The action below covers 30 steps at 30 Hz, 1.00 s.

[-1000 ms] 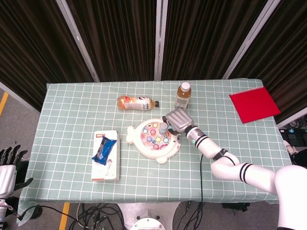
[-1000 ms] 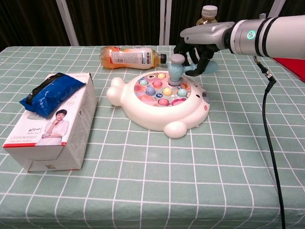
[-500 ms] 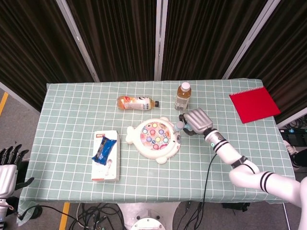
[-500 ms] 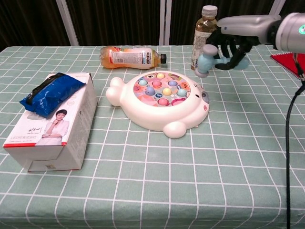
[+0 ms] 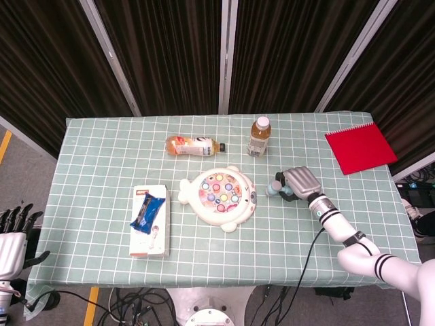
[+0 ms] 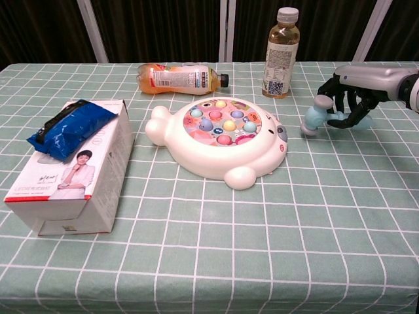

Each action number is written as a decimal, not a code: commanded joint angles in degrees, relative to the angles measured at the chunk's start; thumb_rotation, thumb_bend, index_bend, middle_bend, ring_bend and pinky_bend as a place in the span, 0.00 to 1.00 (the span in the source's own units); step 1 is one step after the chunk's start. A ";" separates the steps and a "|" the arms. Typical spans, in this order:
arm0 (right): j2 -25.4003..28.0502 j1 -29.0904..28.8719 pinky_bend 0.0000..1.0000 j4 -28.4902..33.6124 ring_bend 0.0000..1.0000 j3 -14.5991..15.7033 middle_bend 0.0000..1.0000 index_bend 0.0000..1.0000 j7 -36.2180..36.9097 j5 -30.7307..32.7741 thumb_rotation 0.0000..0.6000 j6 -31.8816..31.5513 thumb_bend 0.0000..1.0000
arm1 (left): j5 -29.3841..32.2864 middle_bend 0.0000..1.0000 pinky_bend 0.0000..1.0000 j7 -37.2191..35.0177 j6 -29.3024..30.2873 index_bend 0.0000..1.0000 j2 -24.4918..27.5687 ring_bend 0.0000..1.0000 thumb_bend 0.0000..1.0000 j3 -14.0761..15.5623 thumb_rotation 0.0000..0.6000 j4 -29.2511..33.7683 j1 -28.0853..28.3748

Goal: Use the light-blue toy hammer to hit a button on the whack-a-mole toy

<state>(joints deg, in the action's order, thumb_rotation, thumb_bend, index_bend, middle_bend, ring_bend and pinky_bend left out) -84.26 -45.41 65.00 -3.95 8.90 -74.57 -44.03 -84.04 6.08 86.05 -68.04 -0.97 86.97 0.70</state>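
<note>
The white whack-a-mole toy (image 5: pixel 217 195) (image 6: pixel 219 145) with coloured buttons lies mid-table. My right hand (image 5: pixel 301 183) (image 6: pixel 353 91) grips the light-blue toy hammer (image 5: pixel 275 188) (image 6: pixel 315 116) by its handle, to the right of the toy and apart from it. The hammer head hangs low, close to the tablecloth. My left hand (image 5: pixel 12 234) is down off the table's left edge, holding nothing, its fingers apart.
An upright tea bottle (image 5: pixel 259 136) (image 6: pixel 279 44) stands behind the toy, and a bottle (image 5: pixel 194 145) (image 6: pixel 177 77) lies on its side at back left. A white box with a blue packet (image 5: pixel 149 219) (image 6: pixel 72 160) sits left. A red notebook (image 5: pixel 360 148) lies far right.
My right hand has carried the hammer off the toy's buttons, rightward and down, to low over the cloth beside the toy. The left hand has stayed put.
</note>
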 commanded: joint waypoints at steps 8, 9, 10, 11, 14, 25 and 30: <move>-1.94 1.63 0.40 -2.58 0.32 0.25 0.43 0.52 3.42 -2.47 1.00 -1.14 0.26 | 0.10 0.07 0.00 -0.08 0.35 0.17 0.06 0.00 0.00 -0.02 1.00 -0.07 -0.23; -1.91 1.75 0.39 -2.52 0.31 0.22 0.42 0.52 3.51 -2.55 1.00 -1.22 0.26 | 0.07 0.07 0.00 -0.07 0.34 0.17 0.05 0.00 0.00 0.00 1.00 -0.10 -0.23; -1.84 1.91 0.39 -2.38 0.31 0.20 0.42 0.51 3.58 -2.69 1.00 -1.38 0.25 | 0.06 0.07 0.00 -0.07 0.33 0.17 0.01 0.00 0.00 0.04 1.00 -0.14 -0.25; -1.79 2.04 0.38 -2.24 0.30 0.20 0.41 0.49 3.61 -2.79 1.00 -1.47 0.23 | 0.07 0.07 0.00 -0.08 0.31 0.17 -0.02 0.00 0.00 0.05 1.00 -0.18 -0.25; -1.50 2.38 0.36 -1.64 0.28 0.21 0.38 0.45 3.35 -3.01 1.00 -1.66 0.18 | 0.07 0.07 0.00 -0.10 0.36 0.17 -0.07 0.00 0.00 0.02 1.00 -0.25 -0.27; -1.06 2.73 0.32 -0.39 0.24 -0.57 0.34 0.39 2.26 -2.95 1.00 -1.58 0.14 | 0.18 0.07 0.00 -0.18 0.20 0.17 -0.05 0.00 0.00 -0.05 1.00 -0.36 -0.19; 0.21 3.84 0.29 1.55 0.20 -0.71 0.31 0.34 0.69 -3.18 1.00 -3.64 0.14 | -0.05 0.07 0.00 -0.21 0.28 0.17 -0.02 0.00 0.00 -0.08 1.00 -0.32 -0.10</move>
<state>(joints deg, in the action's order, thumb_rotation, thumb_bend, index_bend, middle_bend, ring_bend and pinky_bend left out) -84.52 -41.99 65.90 -4.60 10.07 -77.65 -46.98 -84.10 5.88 86.33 -68.06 -1.05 86.65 0.60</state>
